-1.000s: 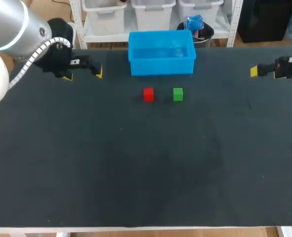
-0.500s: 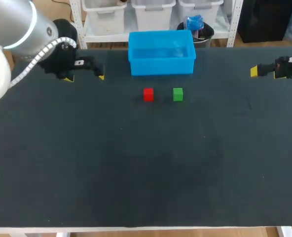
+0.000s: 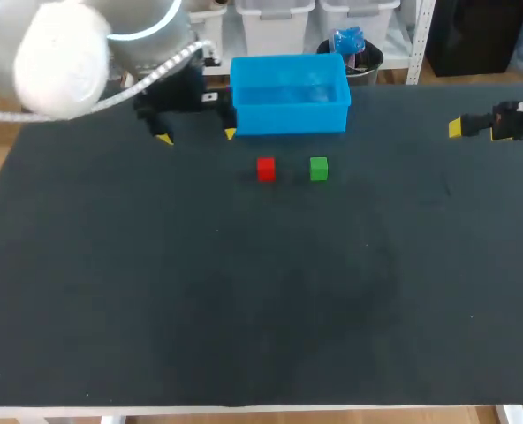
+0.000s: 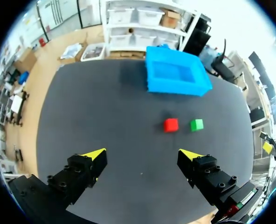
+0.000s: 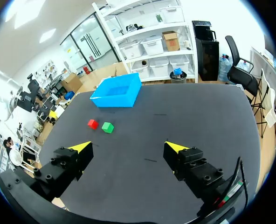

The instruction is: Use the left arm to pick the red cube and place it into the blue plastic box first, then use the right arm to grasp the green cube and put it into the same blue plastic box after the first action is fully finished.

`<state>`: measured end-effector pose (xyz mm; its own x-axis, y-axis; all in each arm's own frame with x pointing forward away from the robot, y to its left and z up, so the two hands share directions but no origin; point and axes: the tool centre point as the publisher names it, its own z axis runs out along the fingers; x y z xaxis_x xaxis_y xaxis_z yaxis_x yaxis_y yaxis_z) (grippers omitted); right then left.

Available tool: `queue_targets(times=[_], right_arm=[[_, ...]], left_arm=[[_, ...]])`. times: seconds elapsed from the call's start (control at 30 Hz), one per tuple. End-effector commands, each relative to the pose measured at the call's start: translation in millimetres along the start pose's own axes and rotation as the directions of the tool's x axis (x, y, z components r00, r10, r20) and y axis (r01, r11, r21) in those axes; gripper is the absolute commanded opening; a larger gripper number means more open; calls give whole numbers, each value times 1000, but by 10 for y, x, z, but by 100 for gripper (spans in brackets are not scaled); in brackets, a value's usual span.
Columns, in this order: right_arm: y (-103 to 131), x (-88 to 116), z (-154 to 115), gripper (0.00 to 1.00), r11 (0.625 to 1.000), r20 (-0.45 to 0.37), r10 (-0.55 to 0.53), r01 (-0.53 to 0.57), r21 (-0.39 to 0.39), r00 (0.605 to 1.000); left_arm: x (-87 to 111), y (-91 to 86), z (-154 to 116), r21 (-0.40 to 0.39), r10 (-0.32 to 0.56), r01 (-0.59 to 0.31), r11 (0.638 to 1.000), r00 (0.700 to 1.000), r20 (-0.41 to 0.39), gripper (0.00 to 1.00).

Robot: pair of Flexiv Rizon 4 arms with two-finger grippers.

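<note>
While left hand point(image 4: 143, 153) gapes, red cube point(image 4: 170, 125) lies ahead — untouched.

A red cube point(image 3: 266, 169), a green cube point(image 3: 319, 169) and a bright blue box point(image 3: 290, 118), all plain, against a matte black table point(image 3: 261, 291). The left end effector point(image 3: 197, 136) and right end effector point(image 5: 128, 147) are black with yellow tips; the left arm point(image 3: 58, 53) is silver and white.

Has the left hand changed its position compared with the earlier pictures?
Yes. In the head view the left hand has shifted toward the blue plastic box, one tip now by its near left corner.
</note>
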<state>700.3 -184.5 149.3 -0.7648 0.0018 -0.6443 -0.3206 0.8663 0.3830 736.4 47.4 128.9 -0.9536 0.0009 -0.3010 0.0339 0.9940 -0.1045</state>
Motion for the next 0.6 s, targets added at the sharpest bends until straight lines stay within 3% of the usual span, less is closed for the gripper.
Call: queue_targets(times=[0.03, 0.6], right_arm=[[-3, -1, 2, 100, 1000, -1, -1, 1, -1, 1000], [-3, -1, 2, 100, 1000, -1, -1, 1, -1, 1000]], left_arm=[[-78, -147, 101, -75, 3, -5, 997, 1000, -31, 100], [-147, -566, 267, -79, 63, -65, 995, 997, -35, 100]])
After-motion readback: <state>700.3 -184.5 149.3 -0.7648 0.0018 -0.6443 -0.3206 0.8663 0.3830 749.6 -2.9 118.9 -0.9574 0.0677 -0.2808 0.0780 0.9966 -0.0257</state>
